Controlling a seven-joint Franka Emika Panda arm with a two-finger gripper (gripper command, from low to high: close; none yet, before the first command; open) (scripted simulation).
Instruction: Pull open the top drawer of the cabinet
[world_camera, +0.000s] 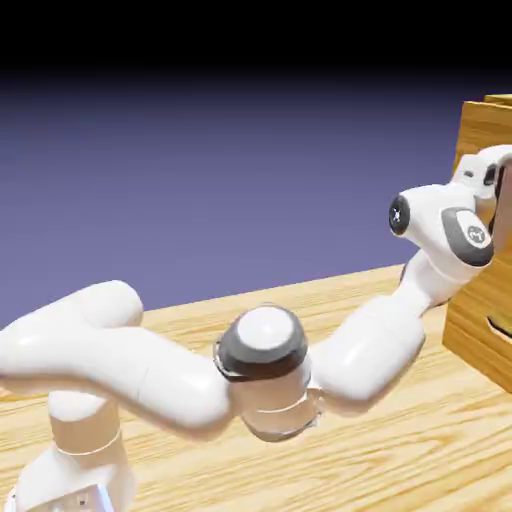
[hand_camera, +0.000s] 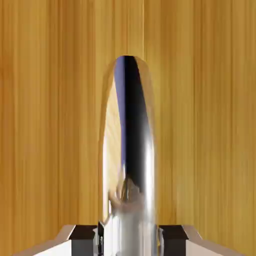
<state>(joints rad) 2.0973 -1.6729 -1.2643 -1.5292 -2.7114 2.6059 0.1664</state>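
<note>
Exterior view: the white, rounded robot arm reached to the tall, honey-coloured wood-grain cabinet at the exterior view's right; its hand was at the upper front.

Hand view: the two-finger gripper with small grey tips was clenched on the shiny, silvery metal handle before the honey-coloured wooden drawer front, the top drawer's face.

The exterior view looks down from beside the arm, across the counter, with the cabinet cropped at its right. The hand view faces the handle up close; both share the cabinet, though exactly which patch is hard to tell.
</note>
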